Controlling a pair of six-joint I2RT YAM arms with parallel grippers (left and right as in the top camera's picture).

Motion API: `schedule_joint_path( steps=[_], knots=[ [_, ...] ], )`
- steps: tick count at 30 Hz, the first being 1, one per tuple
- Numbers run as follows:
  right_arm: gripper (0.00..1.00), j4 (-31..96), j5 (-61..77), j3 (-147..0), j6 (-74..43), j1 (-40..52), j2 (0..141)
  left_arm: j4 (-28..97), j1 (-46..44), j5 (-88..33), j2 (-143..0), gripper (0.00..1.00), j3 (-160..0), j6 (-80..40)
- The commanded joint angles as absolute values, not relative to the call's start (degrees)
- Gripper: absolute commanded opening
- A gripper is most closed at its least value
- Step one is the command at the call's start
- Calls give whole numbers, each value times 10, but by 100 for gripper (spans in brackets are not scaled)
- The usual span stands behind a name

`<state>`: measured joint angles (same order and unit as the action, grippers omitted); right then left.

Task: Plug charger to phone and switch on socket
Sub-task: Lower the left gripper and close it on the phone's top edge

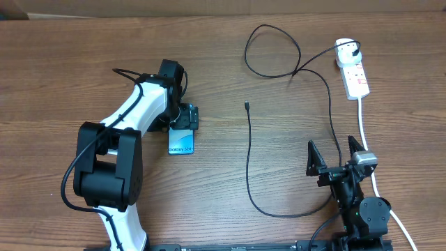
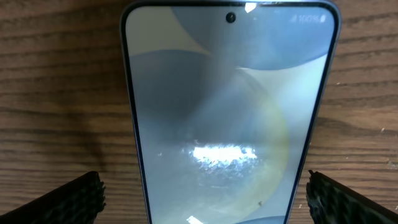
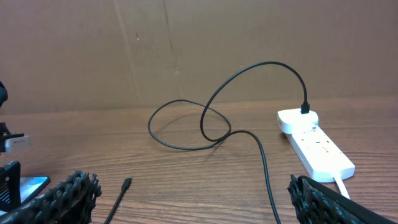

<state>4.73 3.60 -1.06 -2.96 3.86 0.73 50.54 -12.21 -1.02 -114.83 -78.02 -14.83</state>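
Phone (image 2: 230,124), slim glossy rectangle, lies flat on wood-grain table (image 1: 56,84) between spread ribbed fingers of left gripper (image 2: 205,190). Right gripper (image 1: 334,155) gapes empty. Thin black charger (image 1: 249,160) loops to elongated white socket (image 1: 354,73).

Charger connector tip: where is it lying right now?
In the overhead view the connector tip lies loose on the table near the centre, well right of the phone and left of the socket.

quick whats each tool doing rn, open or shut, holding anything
left tool: open, astride the phone, not gripping it
right tool: open, holding nothing
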Motion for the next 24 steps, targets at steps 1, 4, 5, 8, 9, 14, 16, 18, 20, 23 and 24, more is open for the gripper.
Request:
schedule_joint_path(
  steps=[1, 4, 5, 8, 9, 14, 16, 18, 20, 23, 24],
  knots=[
    [100, 45, 30, -4, -29, 42, 2, 499, -125, -5, -1160, 100, -777, -141],
    [100, 45, 30, -4, -29, 42, 2, 495, -125, -5, -1160, 100, -777, -141],
    [100, 45, 30, -4, -29, 42, 2, 495, -125, -5, -1160, 100, -777, -141],
    [100, 45, 30, -4, -29, 42, 2, 494, -128, -3, -1160, 100, -776, -141],
    [100, 45, 30, -4, -29, 42, 2, 494, -129, -2, -1160, 100, -776, -142],
    [100, 45, 30, -4, -29, 42, 2, 494, -133, 3, -1160, 99, -776, -141],
    [100, 45, 30, -4, -29, 42, 2, 494, -136, 6, -1160, 99, -776, -141],
    [100, 45, 30, -4, -29, 42, 2, 492, -139, 6, -1160, 99, -776, -141],
    [100, 45, 30, -4, -29, 42, 2, 489, -143, 7, -1160, 100, -776, -141],
    [100, 45, 30, -4, -29, 42, 2, 487, -146, 10, -1160, 99, -776, -142],
    [100, 45, 30, -4, -29, 42, 2, 487, -146, 16, -1160, 99, -776, -143]
  ],
)
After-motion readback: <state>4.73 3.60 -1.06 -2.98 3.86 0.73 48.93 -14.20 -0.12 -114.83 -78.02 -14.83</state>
